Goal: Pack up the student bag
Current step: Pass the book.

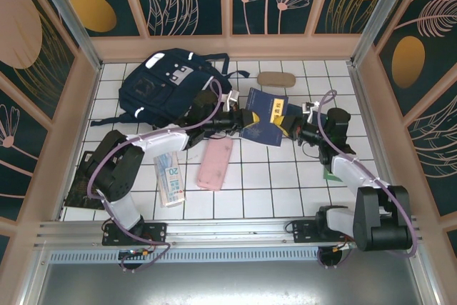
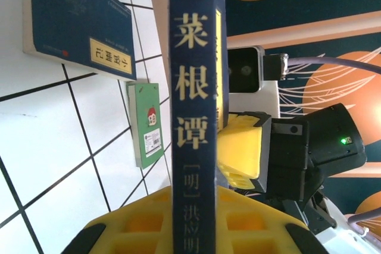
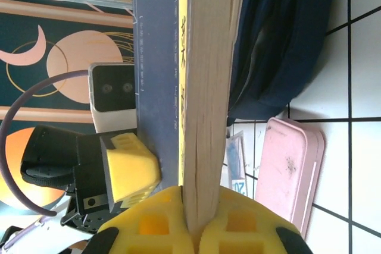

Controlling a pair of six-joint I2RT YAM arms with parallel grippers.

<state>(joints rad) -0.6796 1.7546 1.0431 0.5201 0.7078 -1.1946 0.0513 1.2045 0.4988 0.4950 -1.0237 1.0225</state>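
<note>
The navy student bag (image 1: pixel 168 87) lies at the back left of the tiles, and its dark fabric (image 3: pixel 280 40) hangs just behind the book. A dark-blue book (image 1: pixel 265 108) is held off the floor between both arms. My left gripper (image 2: pixel 193 209) is shut on its spine (image 2: pixel 193 105), which carries pale Chinese lettering. My right gripper (image 3: pixel 205 215) is shut on the opposite page edge (image 3: pixel 208 87). Each wrist view shows the other gripper's yellow finger: the right one (image 2: pixel 241 150) and the left one (image 3: pixel 128 168).
A second dark-blue book (image 2: pixel 77 22) and a green booklet (image 2: pixel 146 123) lie on the tiles. A pink pencil case (image 1: pixel 216 163) and a white "20" booklet (image 1: pixel 170 174) sit front centre. A tan pouch (image 1: pixel 271 78) lies near the back wall.
</note>
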